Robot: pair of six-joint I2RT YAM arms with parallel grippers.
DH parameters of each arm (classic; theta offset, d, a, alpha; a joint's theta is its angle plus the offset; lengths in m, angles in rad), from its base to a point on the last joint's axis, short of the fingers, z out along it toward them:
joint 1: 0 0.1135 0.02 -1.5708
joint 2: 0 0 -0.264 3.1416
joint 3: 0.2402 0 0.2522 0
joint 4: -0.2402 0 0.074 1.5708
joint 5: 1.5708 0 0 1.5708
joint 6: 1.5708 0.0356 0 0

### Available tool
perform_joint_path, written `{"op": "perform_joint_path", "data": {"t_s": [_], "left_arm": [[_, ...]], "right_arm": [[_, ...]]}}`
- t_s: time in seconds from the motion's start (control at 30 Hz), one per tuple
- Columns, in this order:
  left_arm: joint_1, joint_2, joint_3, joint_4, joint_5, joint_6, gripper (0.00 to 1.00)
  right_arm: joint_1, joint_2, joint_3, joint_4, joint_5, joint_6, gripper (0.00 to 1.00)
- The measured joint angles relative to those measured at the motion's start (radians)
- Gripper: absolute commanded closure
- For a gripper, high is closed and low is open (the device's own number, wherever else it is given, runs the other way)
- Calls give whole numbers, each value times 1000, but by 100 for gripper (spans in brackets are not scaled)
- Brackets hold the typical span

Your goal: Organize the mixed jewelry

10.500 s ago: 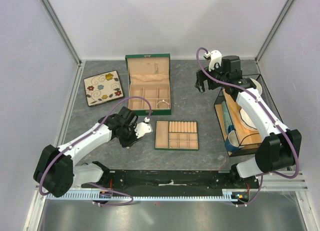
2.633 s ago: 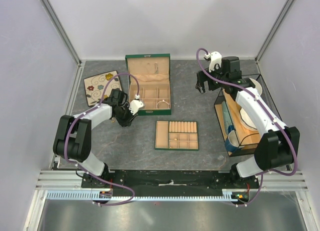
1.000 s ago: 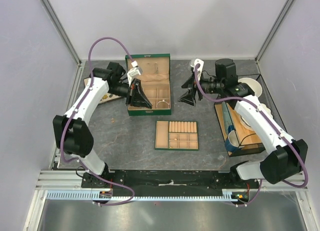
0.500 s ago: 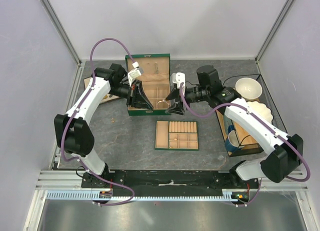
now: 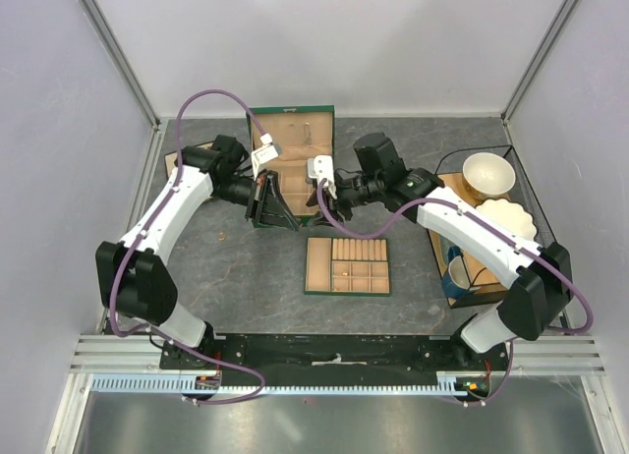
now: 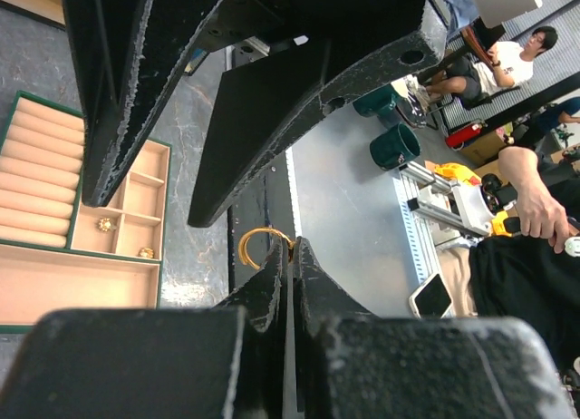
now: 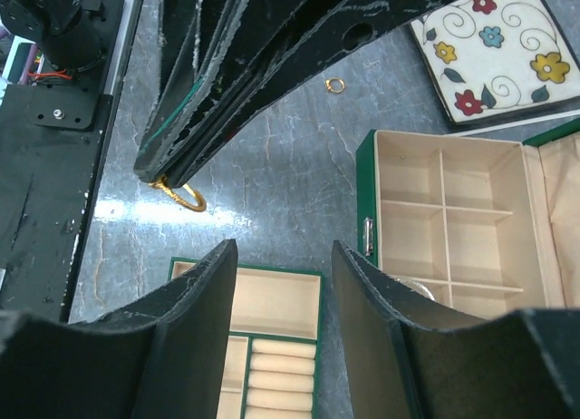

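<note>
One gold hoop (image 6: pixel 262 230) pinched at the very tips of the left gripper (image 6: pixel 292 248), jaws shut tight on it. Held in the air above the table (image 5: pixel 236 267), close to the near edge of the green jewelry box (image 5: pixel 292 135), itself at the middle of the far edge with lid up and tan compartments open to view. Opposite, tip toward tip, the right gripper (image 7: pixel 284 248): jaws parted to a middling gap, nothing between them, the hoop just ahead and untouched. Of the silvery bangle (image 7: pixel 412 286), only a pale arc visible, in the box's near right compartment, half hidden behind a right finger. One more small gold ring (image 7: pixel 335 85) loose on the table toward the left edge, well apart from both grippers, not far from the flowered plate (image 7: pixel 489 52) at the far left corner. Two tiny gold pieces (image 6: pixel 104 224) in small compartments of the flat tan tray (image 5: pixel 347 265), beside its ring rolls (image 6: pixel 32 179); tray at the table's middle, toward the near edge. By the right edge, a pale bowl (image 5: pixel 488 172) and a blue mug (image 5: pixel 454 274).
</note>
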Motion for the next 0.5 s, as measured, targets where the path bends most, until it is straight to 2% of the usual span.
{"op": "perform_joint_path", "data": {"t_s": [0.2,0.5], "left_arm": [[-2,-47,-38,85,2,-100,98],[-3,-55,-50,129,5,-138,98]], "right_arm": [[18,19,31,-9,6,-14,51],[65,20,35,-45,4,-30,54]]}}
